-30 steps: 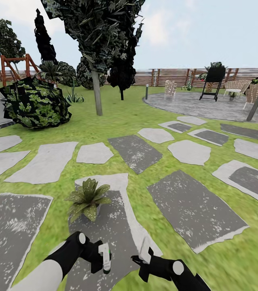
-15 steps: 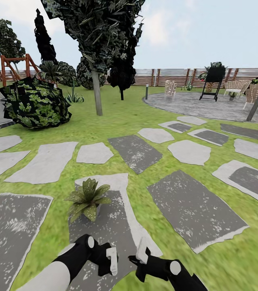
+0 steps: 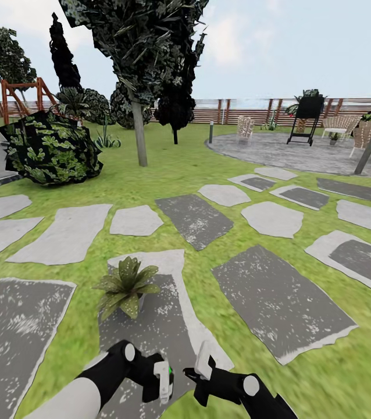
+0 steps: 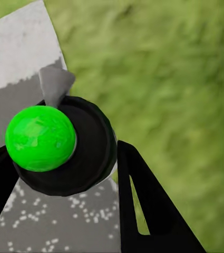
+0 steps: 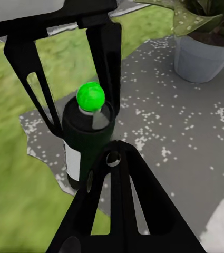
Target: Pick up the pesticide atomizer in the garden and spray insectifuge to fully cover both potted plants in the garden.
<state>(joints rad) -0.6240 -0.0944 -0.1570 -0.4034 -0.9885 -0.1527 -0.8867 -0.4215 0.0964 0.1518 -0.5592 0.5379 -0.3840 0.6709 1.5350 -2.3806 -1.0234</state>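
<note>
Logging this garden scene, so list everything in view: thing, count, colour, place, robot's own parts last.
pesticide atomizer: one, dark body, green ball on top, between the left tool's fingers over a slab.
potted plants: two, green leaves, one in a grey pot on the near slab ahead, a small one on the patio by the chairs.
stepping slabs: many, grey, across the lawn.
patio: one, grey, far right, with chairs.
grill: one, black, on the patio.
fence: brown slats, far edge.
bush: one, dark green, left.
trees: several, dark, behind.
left tool: black and white, closed around the atomizer.
right tool: black and white, beside it.

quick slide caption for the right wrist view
Left gripper holding the pesticide atomizer above a stepping slab, potted plant beyond.
</note>
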